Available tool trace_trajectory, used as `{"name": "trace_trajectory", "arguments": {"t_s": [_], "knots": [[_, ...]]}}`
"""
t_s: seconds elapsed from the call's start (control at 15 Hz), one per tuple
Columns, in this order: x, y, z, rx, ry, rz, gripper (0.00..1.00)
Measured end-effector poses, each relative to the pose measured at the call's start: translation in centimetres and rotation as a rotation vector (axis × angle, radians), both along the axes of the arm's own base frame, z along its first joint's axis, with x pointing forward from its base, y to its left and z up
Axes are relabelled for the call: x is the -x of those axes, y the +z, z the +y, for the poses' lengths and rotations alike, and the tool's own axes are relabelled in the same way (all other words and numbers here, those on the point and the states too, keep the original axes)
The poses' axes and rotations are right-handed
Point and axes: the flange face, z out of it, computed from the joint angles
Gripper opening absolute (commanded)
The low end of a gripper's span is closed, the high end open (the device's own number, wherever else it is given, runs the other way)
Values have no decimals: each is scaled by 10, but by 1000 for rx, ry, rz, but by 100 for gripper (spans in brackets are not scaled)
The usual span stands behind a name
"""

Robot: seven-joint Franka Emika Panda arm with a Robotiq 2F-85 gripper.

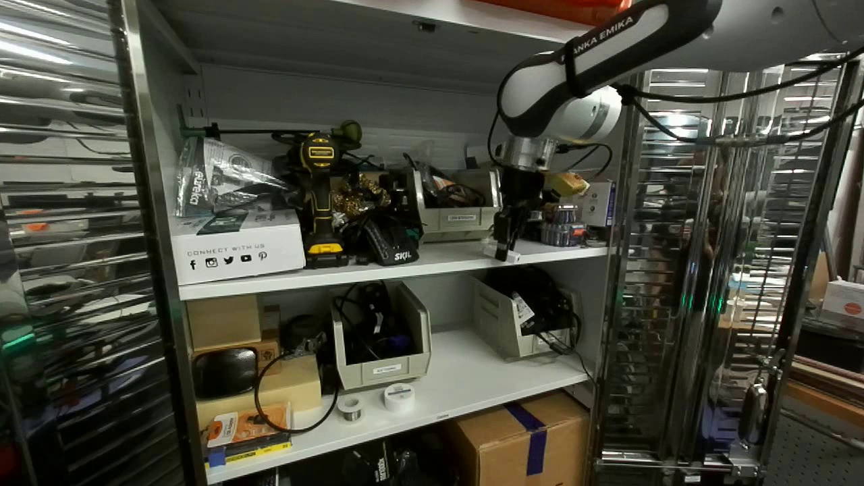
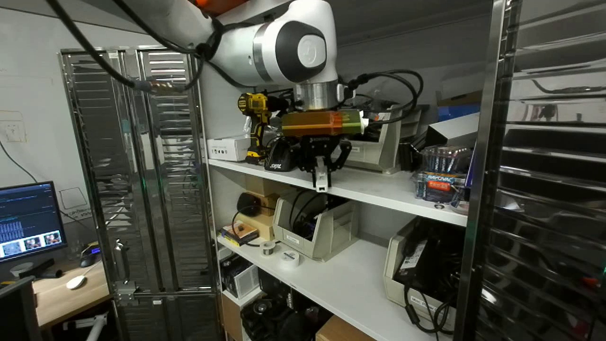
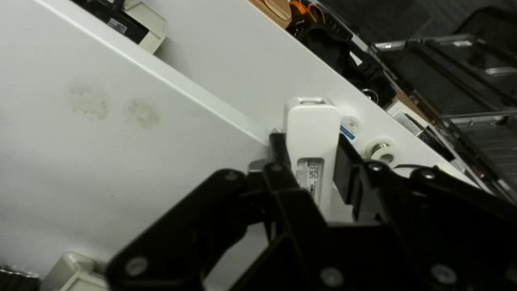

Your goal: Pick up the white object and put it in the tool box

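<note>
The white object point(image 3: 312, 125) is a slim rounded block with a recessed label, seen between my fingers in the wrist view. My gripper point(image 3: 310, 138) has a finger against each long side and appears shut on it. The gripper point(image 1: 503, 254) is at the front edge of the upper shelf, where a bit of the white object point(image 1: 514, 258) shows. In an exterior view the white object's end point(image 2: 322, 184) points outward below the gripper point(image 2: 322, 171). Whether it touches the shelf I cannot tell. No tool box is clearly recognisable; grey bins stand on the upper shelf point(image 1: 461, 220) and middle shelf point(image 1: 386, 372).
Another grey bin point(image 1: 496, 316) with cables stands on the middle shelf. A yellow drill point(image 1: 319, 196), a white box point(image 1: 236, 246) and battery packs point(image 2: 438, 182) stand on the upper shelf. Two white spools point(image 1: 399, 397) point(image 1: 350, 408) lie below. Metal cabinet doors point(image 2: 483, 189) flank the shelves.
</note>
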Motion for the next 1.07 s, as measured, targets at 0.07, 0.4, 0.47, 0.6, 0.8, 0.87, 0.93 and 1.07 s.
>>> {"name": "trace_trajectory", "arguments": {"t_s": [0.07, 0.4, 0.47, 0.6, 0.8, 0.87, 0.93, 1.07], "knots": [[6, -3, 2, -29, -35, -24, 20], [45, -13, 14, -175, -199, -150, 20], [57, -11, 17, -203, -231, -179, 20], [81, -2, 22, -255, -295, -239, 20], [100, 20, 25, -315, -387, -343, 20], [100, 28, 24, -331, -417, -381, 20], [99, 35, 22, -348, -448, -423, 20], [92, 46, 14, -379, -506, -506, 20]]}}
